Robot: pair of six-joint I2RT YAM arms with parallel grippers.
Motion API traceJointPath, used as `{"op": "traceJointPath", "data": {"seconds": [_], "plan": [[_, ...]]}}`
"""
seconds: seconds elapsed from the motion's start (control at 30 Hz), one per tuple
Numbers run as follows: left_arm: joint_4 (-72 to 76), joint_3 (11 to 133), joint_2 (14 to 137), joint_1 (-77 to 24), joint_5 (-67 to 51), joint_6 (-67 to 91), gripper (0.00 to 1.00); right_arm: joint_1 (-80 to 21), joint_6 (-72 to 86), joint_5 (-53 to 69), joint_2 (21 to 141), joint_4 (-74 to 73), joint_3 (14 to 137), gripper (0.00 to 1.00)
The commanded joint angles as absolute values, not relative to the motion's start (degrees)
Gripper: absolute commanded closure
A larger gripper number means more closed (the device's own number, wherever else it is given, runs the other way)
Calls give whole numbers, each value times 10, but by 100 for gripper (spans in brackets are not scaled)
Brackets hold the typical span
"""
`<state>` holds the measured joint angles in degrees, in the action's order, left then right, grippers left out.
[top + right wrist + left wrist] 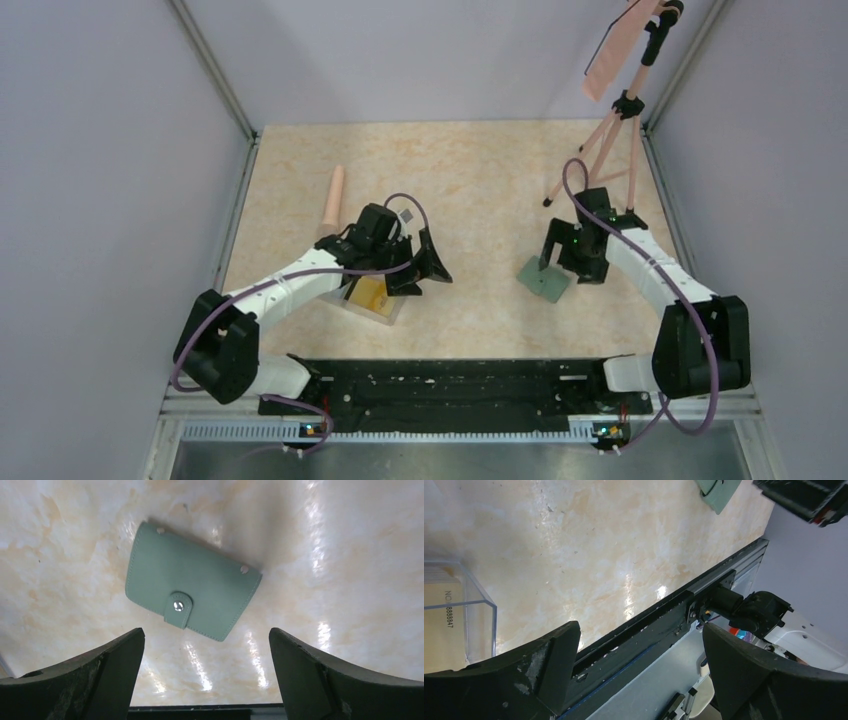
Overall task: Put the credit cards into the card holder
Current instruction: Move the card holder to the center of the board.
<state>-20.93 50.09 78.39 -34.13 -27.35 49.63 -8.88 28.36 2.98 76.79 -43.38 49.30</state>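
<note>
The card holder [192, 587], a flat muted-green wallet, lies closed on the table with its tab snapped shut. My right gripper [207, 645] hovers open just above and beside it, nothing between its fingers. From above, the card holder [545, 279] lies right of centre with the right gripper [562, 262] at its far edge. Credit cards [368, 293], the top one yellow-orange, lie inside a clear plastic box [378, 298]. My left gripper [420, 272] stands open and empty beside that box. The left wrist view shows a printed card [441, 630] behind the box wall [474, 610].
A peach-coloured cylinder [333, 195] lies at the back left of the table. A tripod [610, 140] stands at the back right. Grey walls enclose three sides, and a black rail [450, 385] runs along the near edge.
</note>
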Motion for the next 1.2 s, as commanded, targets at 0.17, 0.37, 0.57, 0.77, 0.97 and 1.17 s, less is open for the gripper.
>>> {"op": "traceJointPath", "data": {"seconds": [0.17,0.37,0.57,0.77,0.97,1.17], "plan": [[-188,489,768,-342,-273,499,2,-65,168,20,873,-401,577,7],[-190,484,759,-342,-271,498,2,-65,158,135,949,-382,584,14],[-178,456,747,-342,-275,511,2,-71,181,222,916,-378,543,23],[-169,444,760,-342,-285,518,3,-126,233,285,889,-347,495,45],[-134,446,823,-342,-312,535,9,-141,249,215,876,-335,485,44],[-85,503,919,-349,-325,541,17,-135,243,155,877,-331,494,39]]}}
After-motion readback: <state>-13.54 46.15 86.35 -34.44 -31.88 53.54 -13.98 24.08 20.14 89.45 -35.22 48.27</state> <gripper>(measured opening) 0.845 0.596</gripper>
